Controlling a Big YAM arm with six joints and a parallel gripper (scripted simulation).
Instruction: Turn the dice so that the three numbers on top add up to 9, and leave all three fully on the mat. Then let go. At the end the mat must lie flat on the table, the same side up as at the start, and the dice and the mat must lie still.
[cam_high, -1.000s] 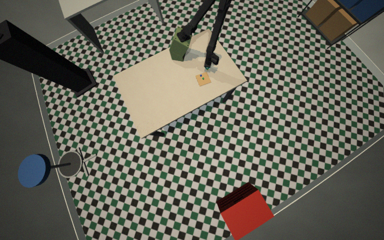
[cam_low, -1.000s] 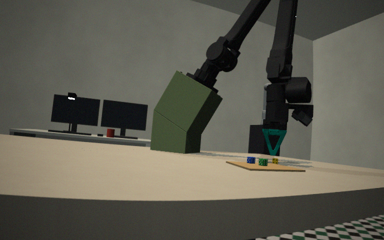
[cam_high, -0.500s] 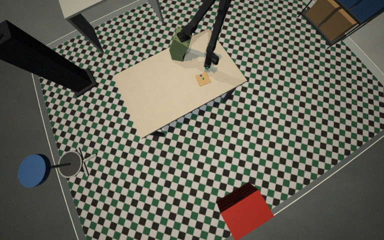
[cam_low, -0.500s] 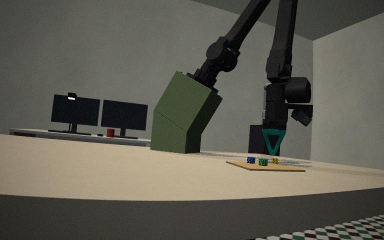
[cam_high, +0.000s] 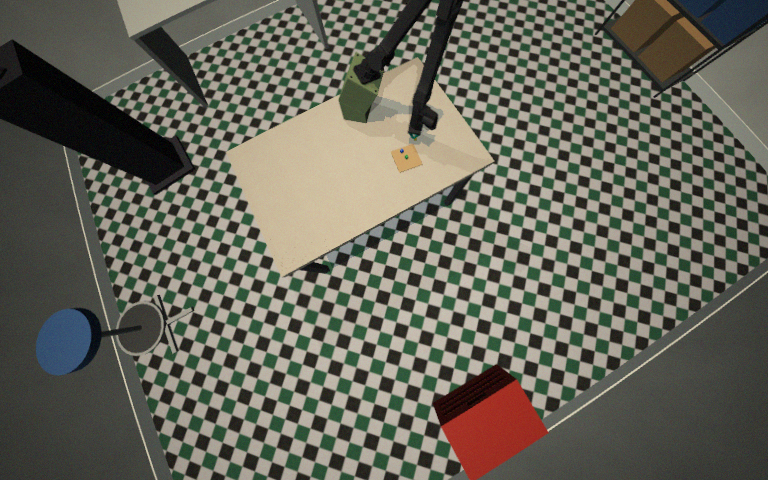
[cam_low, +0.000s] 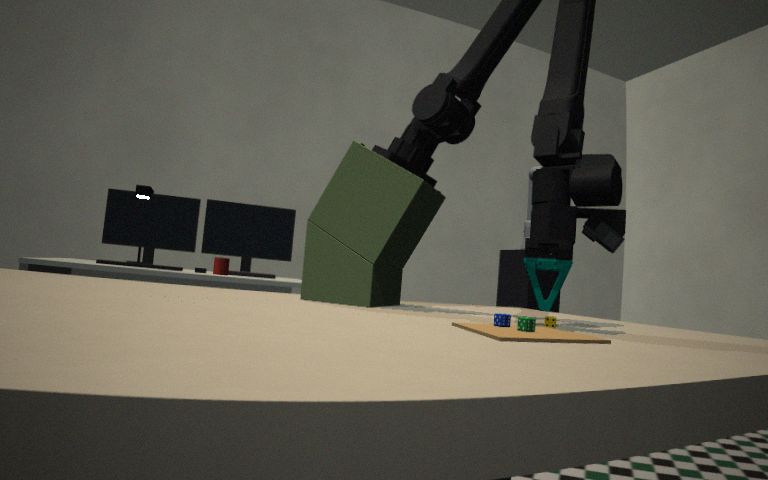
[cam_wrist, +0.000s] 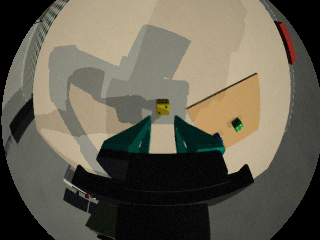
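from the top, i'm seeing the blue die (cam_high: 402, 151) and green die (cam_high: 406, 157) (cam_low: 526, 324) (cam_wrist: 237, 124) resting on the mat (cam_high: 408, 164) (cam_low: 543, 336) (cam_wrist: 248, 102). outside, my tool (cam_low: 545, 308) (cam_wrist: 162, 120) is hovering. at the wrist, it's standing part-spread, gripping nothing; the yellow die (cam_wrist: 163, 107) is lying off the mat.

Seen from the exterior view, the mat (cam_high: 396, 164) (cam_low: 555, 337) (cam_wrist: 250, 100) lies on a table (cam_high: 339, 186) (cam_low: 226, 345) (cam_wrist: 215, 30). On the mat sit one die (cam_high: 401, 151) (cam_low: 501, 320) (cam_wrist: 218, 136) and, to its right, another die (cam_high: 406, 157) (cam_low: 526, 324) (cam_wrist: 237, 124). Behind the mat, on the table, is a third die (cam_low: 550, 322) (cam_wrist: 162, 107). The arm's pedestal (cam_high: 356, 106) (cam_low: 345, 249) stands behind and left of the mat.
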